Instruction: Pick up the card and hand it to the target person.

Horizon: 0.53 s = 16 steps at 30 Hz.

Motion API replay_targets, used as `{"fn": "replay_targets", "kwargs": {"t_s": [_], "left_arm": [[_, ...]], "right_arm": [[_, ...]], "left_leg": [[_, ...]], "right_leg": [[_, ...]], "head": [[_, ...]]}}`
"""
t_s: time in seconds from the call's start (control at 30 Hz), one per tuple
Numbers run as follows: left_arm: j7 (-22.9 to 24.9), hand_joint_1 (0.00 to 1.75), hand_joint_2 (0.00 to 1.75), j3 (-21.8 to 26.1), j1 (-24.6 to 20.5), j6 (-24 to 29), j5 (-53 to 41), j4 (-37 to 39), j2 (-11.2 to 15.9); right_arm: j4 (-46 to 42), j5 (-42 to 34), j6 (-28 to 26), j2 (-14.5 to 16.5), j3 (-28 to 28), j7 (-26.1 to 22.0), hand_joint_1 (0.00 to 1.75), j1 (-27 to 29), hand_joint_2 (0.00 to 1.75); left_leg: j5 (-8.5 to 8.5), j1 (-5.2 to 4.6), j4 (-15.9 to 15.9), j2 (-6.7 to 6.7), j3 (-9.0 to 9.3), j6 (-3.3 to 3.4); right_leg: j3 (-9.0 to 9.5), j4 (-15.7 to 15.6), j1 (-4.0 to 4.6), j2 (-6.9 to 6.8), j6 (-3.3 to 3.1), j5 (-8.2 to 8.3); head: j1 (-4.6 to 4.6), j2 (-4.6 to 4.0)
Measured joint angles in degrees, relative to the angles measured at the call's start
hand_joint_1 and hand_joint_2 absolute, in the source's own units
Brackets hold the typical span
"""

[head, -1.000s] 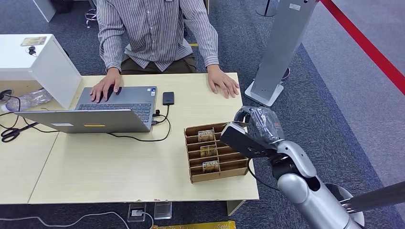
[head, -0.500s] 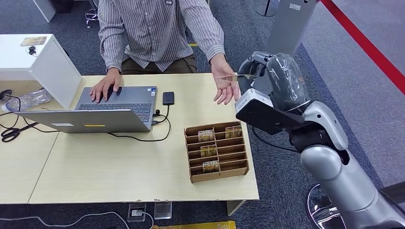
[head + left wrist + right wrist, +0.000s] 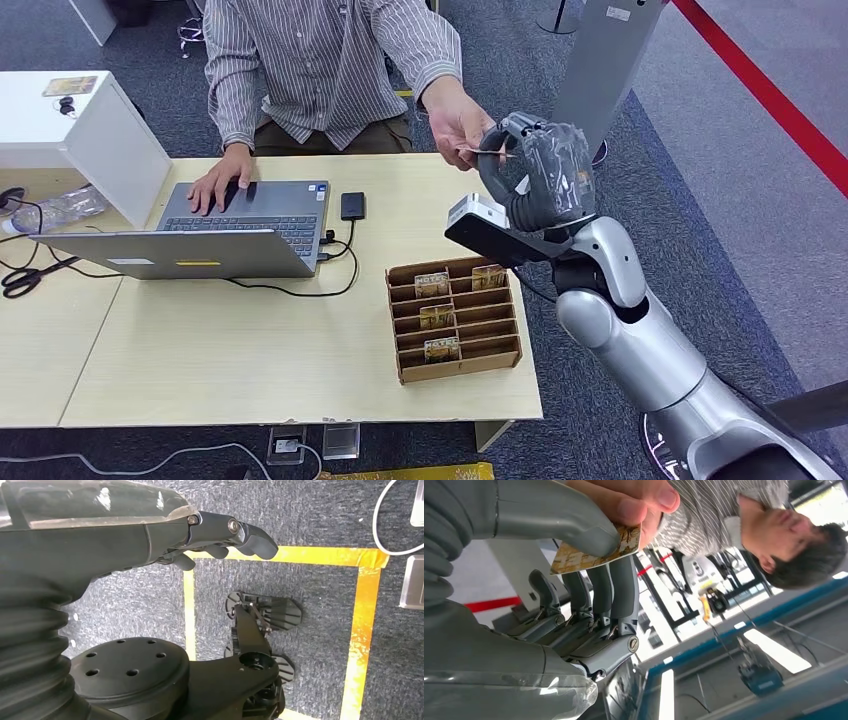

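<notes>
Right hand (image 3: 535, 170) is raised above the counter's (image 3: 250, 360) far right corner, at about 1 o'clock in the head view. It pinches the card (image 3: 487, 151) between thumb and fingers; the card is held roughly level, edge-on in the head view. In the right wrist view the thick grey thumb (image 3: 569, 522) presses on one face of the card (image 3: 589, 550) and the darker fingers (image 3: 624, 590) back it from the other side.

The person's hand (image 3: 458, 118) is at the card's free end, at 11 o'clock of the right hand. In the right wrist view its fingertips (image 3: 644, 502) touch the card's edge beside the robot's thumb. Both hands are therefore on the card at once. The person's other hand (image 3: 222, 180) rests on the laptop (image 3: 215, 235), at 10 o'clock on the counter.

Left hand (image 3: 150, 535) hangs over dark carpet marked with yellow tape (image 3: 360, 610). Its fingers curl inward and hold nothing.

On the counter, at about 4 o'clock, a cardboard rack (image 3: 455, 320) with slotted rows stands near the right edge; several cards stand upright in its slots. A small black device (image 3: 352, 206) lies just beside the laptop's right side, joined to it by a cable. A white box (image 3: 90, 135) stands at 9 o'clock.
</notes>
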Motion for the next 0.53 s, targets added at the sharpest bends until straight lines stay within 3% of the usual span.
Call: {"fn": "replay_targets", "kwargs": {"t_s": [0.03,0.17,0.53], "left_arm": [[0.0,0.00,1.75,-0.1,0.0,-0.1,0.0,0.0,0.0],[-0.5,0.00,0.00,-0.4,0.3,-1.4,-0.1,0.0,0.0],[-2.1,0.00,0.00,-0.8,1.2,0.9,0.9,0.0,0.0]], "right_arm": [[0.7,0.0,-0.1,0.2,0.2,-0.1,0.00,0.2,1.75],[2.6,-0.6,-0.7,0.9,1.1,-0.4,0.00,0.8,1.75],[2.4,-10.9,-2.0,1.4,1.1,-1.3,0.00,5.2,1.75]], "left_leg": [[0.00,0.00,0.0,0.00,0.00,0.00],[0.00,0.00,0.0,0.00,0.01,0.00],[-0.01,0.00,0.0,0.02,0.02,-0.01]], "right_leg": [[0.00,0.0,0.00,0.00,0.00,0.00],[0.00,0.0,0.00,0.00,0.00,0.00],[-0.04,0.0,0.00,0.02,0.00,0.00]], "head": [[-0.01,0.01],[0.01,0.01],[-0.02,0.01]]}}
